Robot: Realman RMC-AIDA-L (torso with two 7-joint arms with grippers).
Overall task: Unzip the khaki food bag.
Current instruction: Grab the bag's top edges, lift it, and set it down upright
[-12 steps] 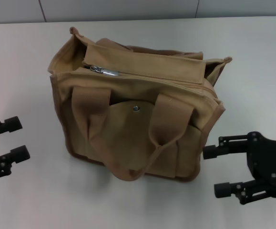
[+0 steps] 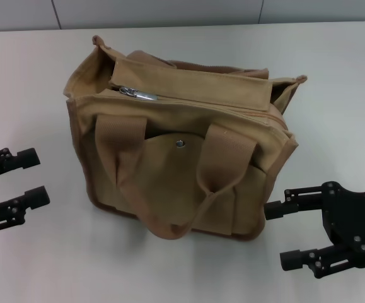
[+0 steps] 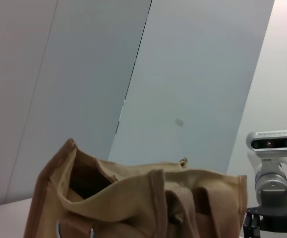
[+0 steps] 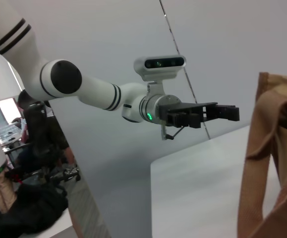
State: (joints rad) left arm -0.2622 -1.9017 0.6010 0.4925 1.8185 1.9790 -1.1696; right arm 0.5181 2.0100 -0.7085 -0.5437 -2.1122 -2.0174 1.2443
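The khaki food bag (image 2: 182,158) stands upright in the middle of the white table, front pocket and metal snap (image 2: 180,144) facing me. One webbing handle droops over the front. The silver zipper pull (image 2: 135,95) lies at the left end of the top, and the zip looks closed along its length. My left gripper (image 2: 34,178) hovers open to the left of the bag, clear of it. My right gripper (image 2: 279,235) is open by the bag's lower right corner, its upper finger close to the side. The bag's top edge (image 3: 133,198) fills the bottom of the left wrist view.
White table (image 2: 333,95) extends all around the bag, with a grey wall (image 2: 169,9) behind it. In the right wrist view the left arm (image 4: 98,94) reaches in beyond the bag's side (image 4: 274,148). The right arm's wrist (image 3: 274,188) shows past the bag in the left wrist view.
My left gripper has shifted a little toward the bag. My right gripper has slid slightly toward the table's near edge and leftward. The bag has not moved.
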